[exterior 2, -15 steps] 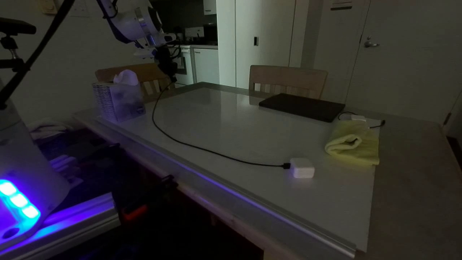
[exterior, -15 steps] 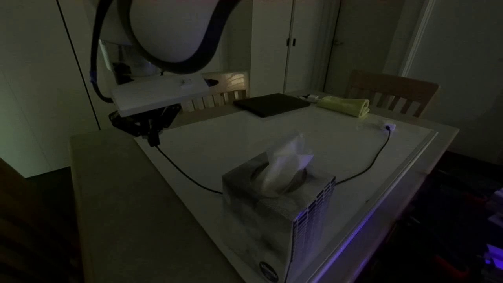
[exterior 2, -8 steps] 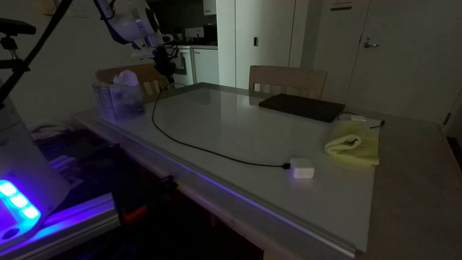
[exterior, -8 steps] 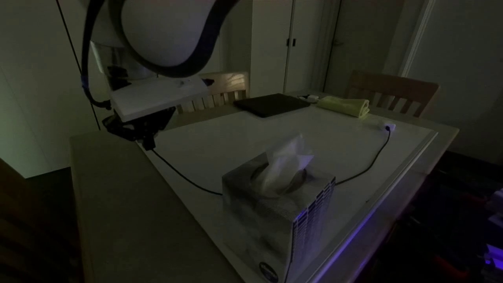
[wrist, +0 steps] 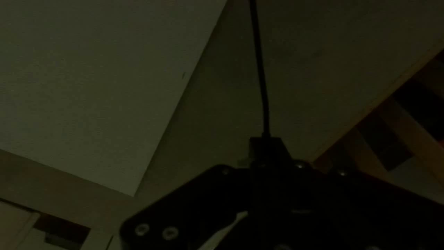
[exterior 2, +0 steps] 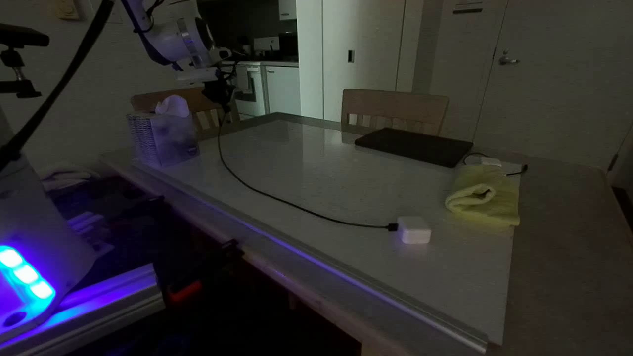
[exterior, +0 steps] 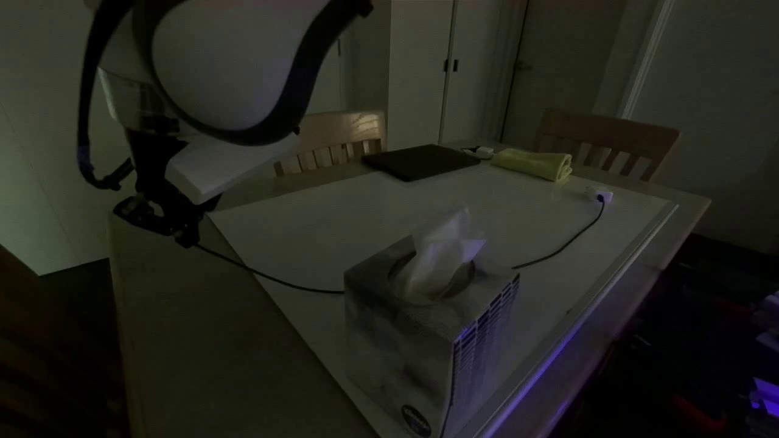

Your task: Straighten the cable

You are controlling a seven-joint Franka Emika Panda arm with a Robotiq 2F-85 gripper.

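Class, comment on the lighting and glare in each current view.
Both exterior views: dimly lit. In an exterior view, lamps glare white within blue glow; the white board shows pale reflections. Wrist view: darkest, gripper and cable near-black.

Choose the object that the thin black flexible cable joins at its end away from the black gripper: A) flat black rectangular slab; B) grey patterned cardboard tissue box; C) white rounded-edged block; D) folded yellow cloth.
C: in an exterior view, the cable runs to a black plug that meets the side of the white block.
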